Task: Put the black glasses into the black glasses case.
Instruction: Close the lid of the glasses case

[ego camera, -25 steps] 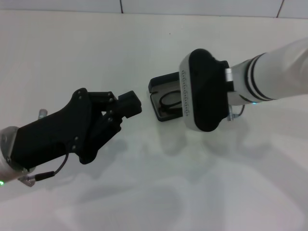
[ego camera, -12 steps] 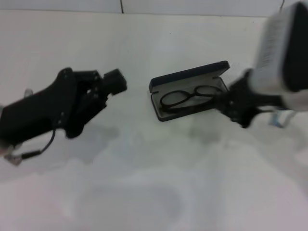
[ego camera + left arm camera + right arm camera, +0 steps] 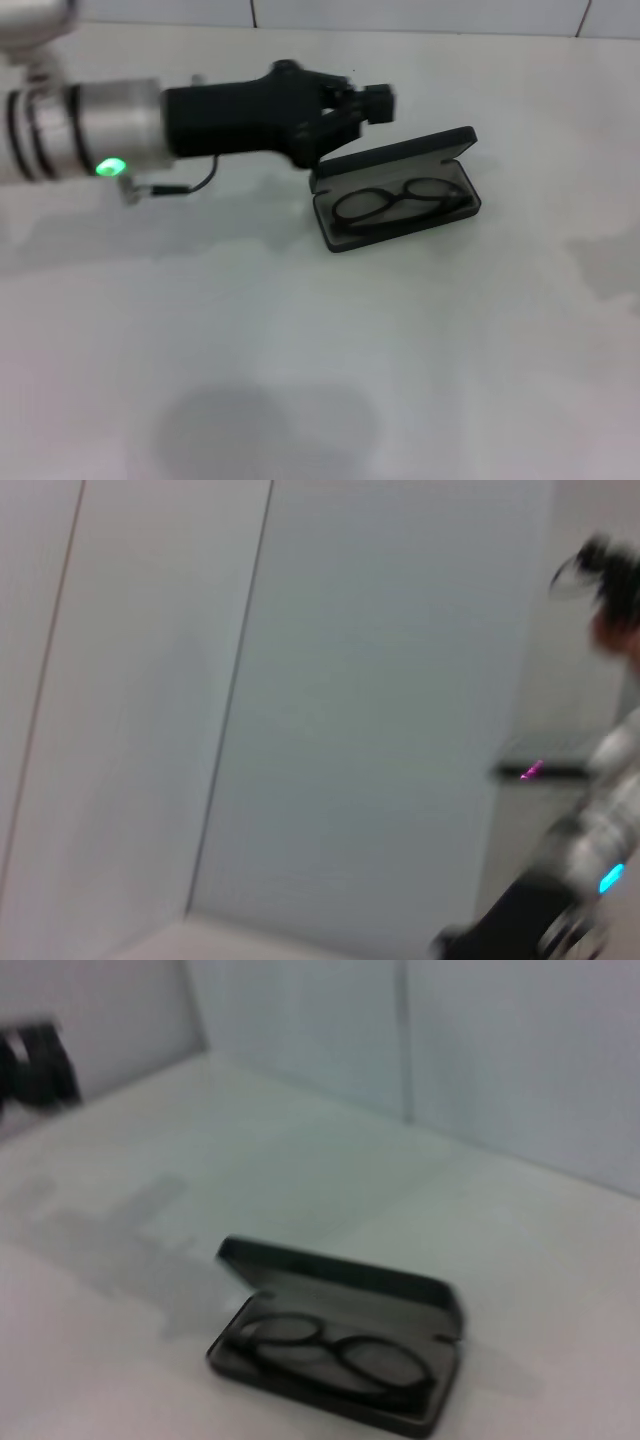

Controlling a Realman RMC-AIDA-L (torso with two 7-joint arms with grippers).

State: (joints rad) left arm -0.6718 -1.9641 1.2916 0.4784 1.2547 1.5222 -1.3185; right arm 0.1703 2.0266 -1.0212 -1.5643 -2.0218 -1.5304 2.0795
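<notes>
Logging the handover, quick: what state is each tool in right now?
Left tool: above the white table, just behind the open black hard glasses case; closed, nothing visibly held.
Right tool: out of view.

Bright, even overhead light on white matte tabletop; soft grey shadows, faint smudgy patches near front, no hard glare. Motion blur on black left gripper w/ silver wrist & green LED glow. Left wrist view heavily smeared, nothing sharp; right wrist view dimmer, bluish, soft focus on open black hard case.
</notes>
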